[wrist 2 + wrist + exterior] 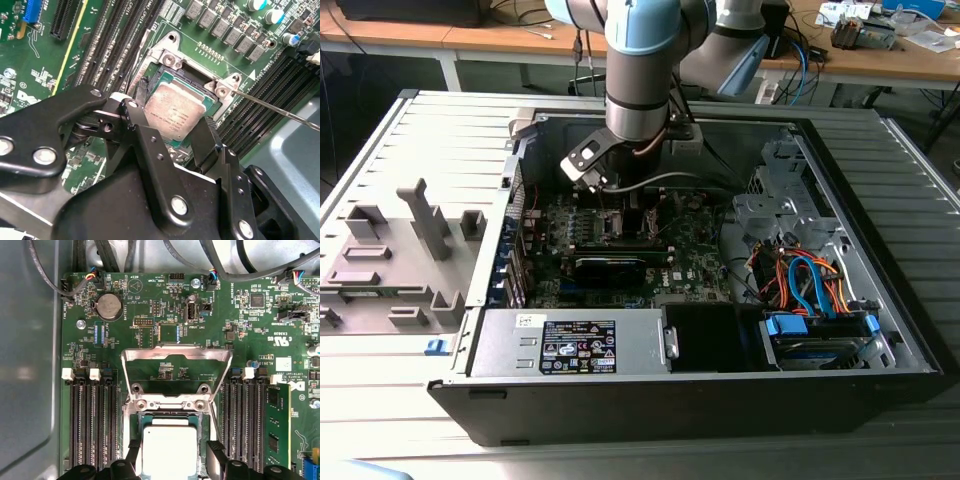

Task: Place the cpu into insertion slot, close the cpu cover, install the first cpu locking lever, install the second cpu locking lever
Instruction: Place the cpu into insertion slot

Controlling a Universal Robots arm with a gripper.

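Note:
The cpu (175, 112) (167, 450), a silvery-grey square chip, lies level in the insertion slot (196, 83) (170, 416) on the green motherboard (690, 260). My gripper (173, 114) (172, 452) (620, 212) straddles it. The black fingers (140, 117) sit a little clear of two opposite sides of the chip. The cpu cover (175, 354), a thin silvery frame with a cut-out middle, stands swung open beyond the socket. A thin locking lever (280, 107) sticks out unlatched beside the socket.
Black memory slots (92, 425) flank the socket, one holding a green module (277, 425). The case walls enclose the board, with a power supply (570, 345) in front and a cabled drive bay (810, 285) at the exterior view's right. A grey fixture block (400, 250) lies outside.

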